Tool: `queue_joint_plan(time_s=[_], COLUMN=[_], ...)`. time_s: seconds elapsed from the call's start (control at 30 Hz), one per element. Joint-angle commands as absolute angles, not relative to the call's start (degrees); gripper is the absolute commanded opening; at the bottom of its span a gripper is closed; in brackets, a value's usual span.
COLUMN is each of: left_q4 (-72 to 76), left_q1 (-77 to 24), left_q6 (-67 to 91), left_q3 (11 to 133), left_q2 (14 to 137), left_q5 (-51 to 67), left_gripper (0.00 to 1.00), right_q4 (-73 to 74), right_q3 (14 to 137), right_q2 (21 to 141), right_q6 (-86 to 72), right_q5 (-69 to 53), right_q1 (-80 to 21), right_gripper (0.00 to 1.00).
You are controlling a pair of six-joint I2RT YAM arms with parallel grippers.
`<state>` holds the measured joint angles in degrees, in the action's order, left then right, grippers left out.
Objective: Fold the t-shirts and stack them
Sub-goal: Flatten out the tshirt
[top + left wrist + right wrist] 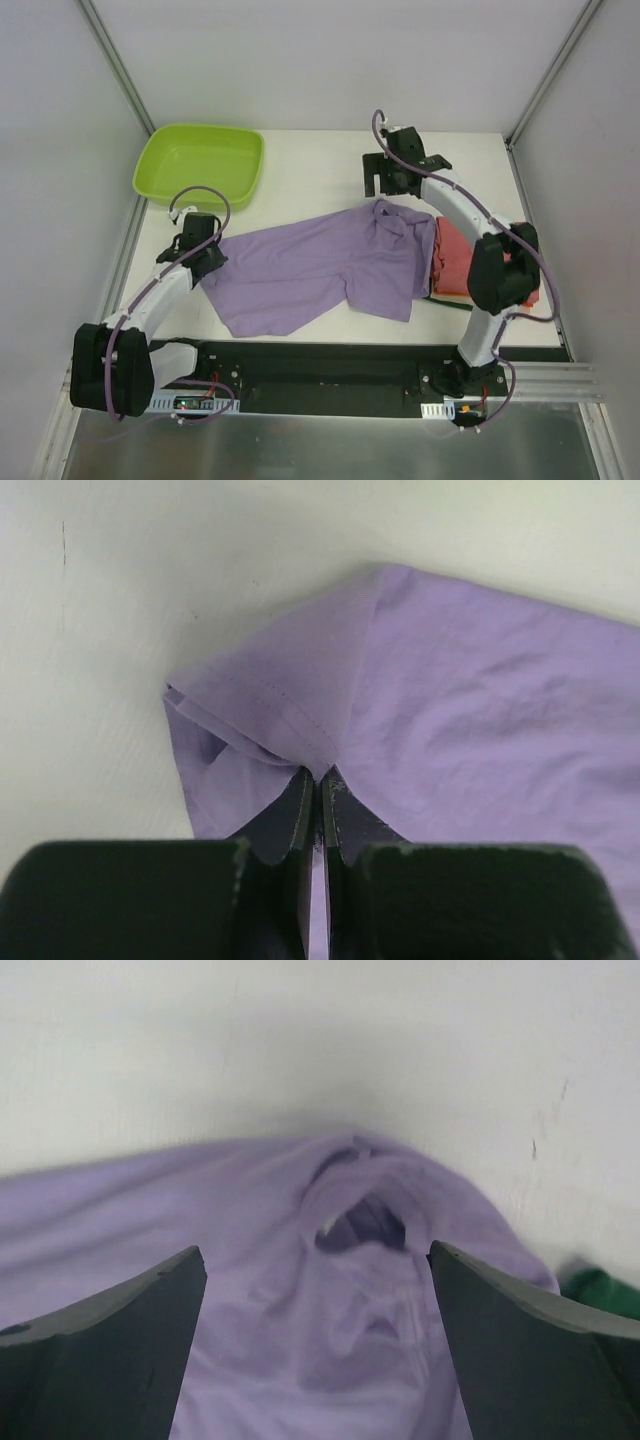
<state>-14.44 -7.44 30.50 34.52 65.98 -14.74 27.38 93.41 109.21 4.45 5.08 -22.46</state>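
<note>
A large lilac-purple t-shirt [320, 262] lies spread and rumpled across the middle of the table. My left gripper [205, 252] is shut on its left corner, pinching a hem fold [318, 772]. My right gripper [385, 183] is open just above the shirt's bunched far-right end, where the collar opening [365, 1222] shows between the fingers [120, 1330]. A folded red shirt [462, 262] lies at the right, partly under the purple one and my right arm. A scrap of dark green cloth [600, 1290] shows at the right wrist view's edge. No orange shirt shows.
A lime-green plastic tub [200, 163] stands at the far left corner. White walls enclose the table on three sides. A black rail [330, 372] with the arm bases runs along the near edge.
</note>
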Motion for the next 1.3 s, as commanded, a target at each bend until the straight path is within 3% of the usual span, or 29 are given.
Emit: queue_joint_plan(time_s=[0.0,0.2,0.43,0.83,1.27], left_q4=[-12.7,-12.6,-12.5,-10.3,-10.4], left_q1=[-7.2,-7.1,-7.1,-7.1,-7.0], left_q6=[32.6,32.8,34.5,34.8,34.5], left_q3=[34.1,32.3,31.5,33.2,32.8], left_q2=[60.1,54.1,53.2,65.2,62.4], left_q5=[-13.1,-12.7,-13.2,-5.6,-7.4], left_gripper=[0.00,0.00,0.00,0.00,0.00], right_q4=[29.6,25.5,26.8,28.1,25.4], right_q3=[82.9,58.0,43.1,38.6,36.3], right_q2=[92.2,70.1,58.6,61.4,67.8], right_q6=[5.9,0.1,-8.9,-11.4,-15.9], right_q5=[10.5,5.3,-3.6,2.8,5.0], right_q1=[-26.7,-34.3,-44.9,-47.6,-47.7], right_gripper=[0.96,0.96,0.96,0.96,0.96])
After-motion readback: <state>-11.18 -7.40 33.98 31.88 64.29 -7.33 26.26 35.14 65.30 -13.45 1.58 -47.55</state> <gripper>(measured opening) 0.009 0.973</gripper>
